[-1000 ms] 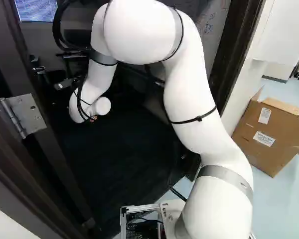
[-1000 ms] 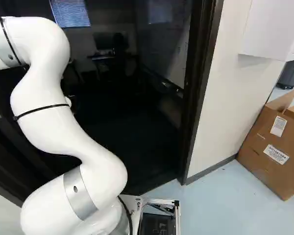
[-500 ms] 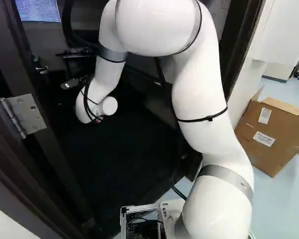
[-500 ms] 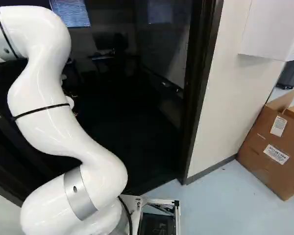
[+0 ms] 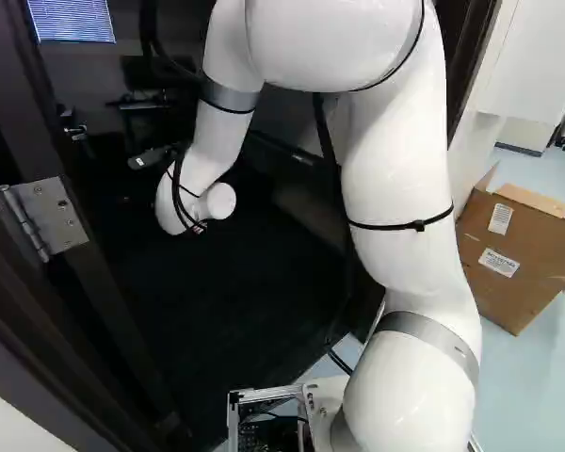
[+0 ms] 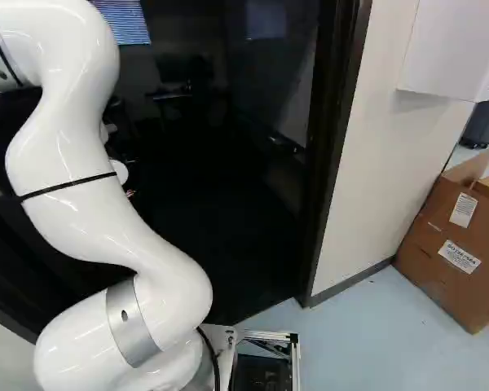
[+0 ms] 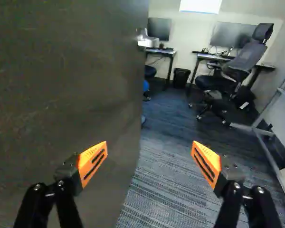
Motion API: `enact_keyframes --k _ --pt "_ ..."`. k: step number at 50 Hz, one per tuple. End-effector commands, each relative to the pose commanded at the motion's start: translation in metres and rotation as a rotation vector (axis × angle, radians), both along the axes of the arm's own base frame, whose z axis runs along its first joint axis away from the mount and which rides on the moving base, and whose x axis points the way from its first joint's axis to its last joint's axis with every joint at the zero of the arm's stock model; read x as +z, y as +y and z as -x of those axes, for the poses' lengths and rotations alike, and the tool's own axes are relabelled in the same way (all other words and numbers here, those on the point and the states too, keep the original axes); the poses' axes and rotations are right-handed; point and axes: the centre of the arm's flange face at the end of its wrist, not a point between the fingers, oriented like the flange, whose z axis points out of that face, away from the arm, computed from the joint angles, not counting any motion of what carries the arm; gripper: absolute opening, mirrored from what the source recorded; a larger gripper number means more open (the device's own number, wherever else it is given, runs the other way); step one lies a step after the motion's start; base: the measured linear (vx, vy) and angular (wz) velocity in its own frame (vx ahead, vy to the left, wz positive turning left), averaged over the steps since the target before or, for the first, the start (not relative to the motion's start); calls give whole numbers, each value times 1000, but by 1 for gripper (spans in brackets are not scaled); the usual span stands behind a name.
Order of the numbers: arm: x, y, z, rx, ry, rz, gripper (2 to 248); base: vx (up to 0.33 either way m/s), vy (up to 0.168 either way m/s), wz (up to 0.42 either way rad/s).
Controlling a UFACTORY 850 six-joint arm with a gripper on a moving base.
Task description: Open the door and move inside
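The dark door [image 7: 66, 95] stands open into the room, filling the wrist view on one side of my gripper [image 7: 149, 154]. The gripper's orange-padded fingers are wide apart and hold nothing; one overlaps the door panel in that view, though contact cannot be told. A metal handle [image 7: 145, 40] is ahead at the door's free edge. In the left base view a hinge [image 5: 43, 218] shows at the left, and my arm's wrist [image 5: 193, 202] reaches through the doorway, with the gripper's fingers hidden there. The dark door frame [image 6: 330, 155] rises right of the arm.
Beyond the door are carpet [image 7: 166, 166], an office chair [image 7: 235, 69], desks with monitors and a bin [image 7: 181, 77]. A metal-framed board [image 7: 270, 156] lines the other side. Outside, right of the frame, are a pale wall [image 6: 375, 147] and a cardboard box [image 6: 452, 244].
In the left base view my arm's upper part and wrist have shifted right, away from the hinge side. The base, door frame and box have not moved.
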Motion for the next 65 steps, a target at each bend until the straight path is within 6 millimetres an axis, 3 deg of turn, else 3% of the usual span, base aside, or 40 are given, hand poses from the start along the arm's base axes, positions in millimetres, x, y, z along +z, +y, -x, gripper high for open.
enact_keyframes --k 15,31,48,65 --pt "2 -17 -2 -29 4 0 247 0 0 0" --pt "7 -52 -4 -90 11 0 247 0 0 0" --pt "12 -107 -1 -187 23 -1 247 0 0 0" --pt "15 -178 13 -321 39 -3 247 0 0 0"
